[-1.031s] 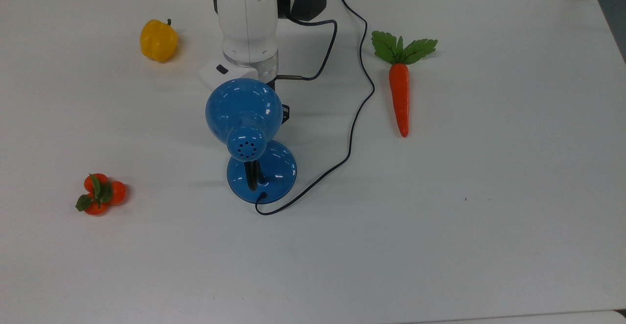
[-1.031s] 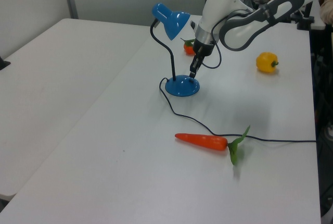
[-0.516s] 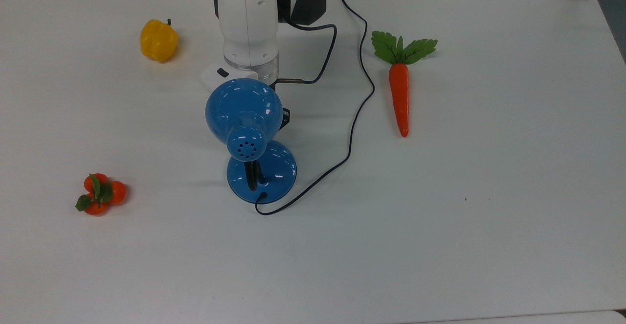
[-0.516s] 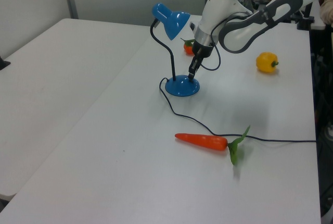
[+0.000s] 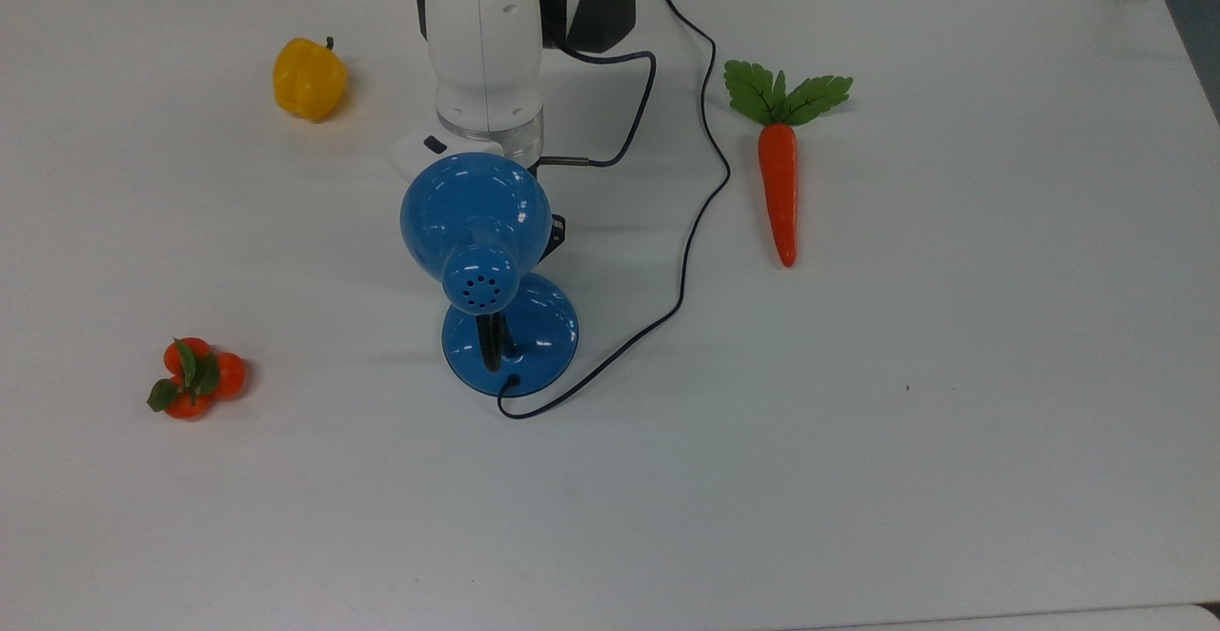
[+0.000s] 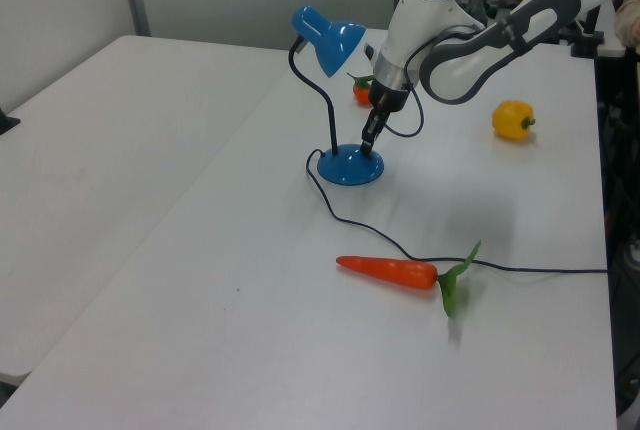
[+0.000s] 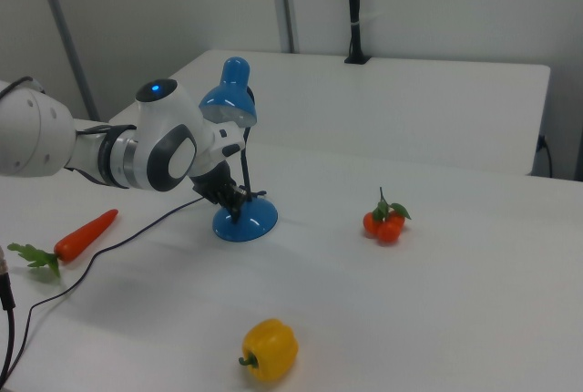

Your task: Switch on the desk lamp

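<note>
Blue desk lamp (image 6: 345, 140) unmoved; arm (image 6: 470, 40) edged forward; jaws at base (image 6: 350, 165), state unclear.

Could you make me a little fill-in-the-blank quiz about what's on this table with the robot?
1. The desk lamp has a shade and round base coloured ____.
2. The gripper is down at the lamp's ____.
3. In the top view, the carrot lies to the lamp's ____.
4. The bell pepper on the table is ____ in colour.

Missing words: blue; base; right; yellow
</note>
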Controlling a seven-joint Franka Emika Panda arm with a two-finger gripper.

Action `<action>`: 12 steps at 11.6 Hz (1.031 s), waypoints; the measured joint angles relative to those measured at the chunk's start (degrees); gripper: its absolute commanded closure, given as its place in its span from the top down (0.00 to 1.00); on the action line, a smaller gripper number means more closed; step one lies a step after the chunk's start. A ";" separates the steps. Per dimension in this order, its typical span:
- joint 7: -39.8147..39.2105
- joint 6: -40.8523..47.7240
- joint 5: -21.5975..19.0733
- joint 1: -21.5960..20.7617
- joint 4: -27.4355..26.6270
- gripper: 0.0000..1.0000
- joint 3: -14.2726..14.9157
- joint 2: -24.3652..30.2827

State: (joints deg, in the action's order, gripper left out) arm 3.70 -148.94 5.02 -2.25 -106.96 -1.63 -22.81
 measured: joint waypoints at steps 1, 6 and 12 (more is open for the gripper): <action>0.00 -0.52 0.00 0.00 0.03 0.00 0.00 -0.24; 0.00 -0.54 0.01 -0.01 0.34 0.00 0.00 -0.47; 0.00 -0.66 0.01 -0.03 0.64 0.00 0.00 -0.88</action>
State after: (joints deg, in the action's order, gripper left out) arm 3.70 -149.60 5.03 -2.28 -106.31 -1.63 -23.70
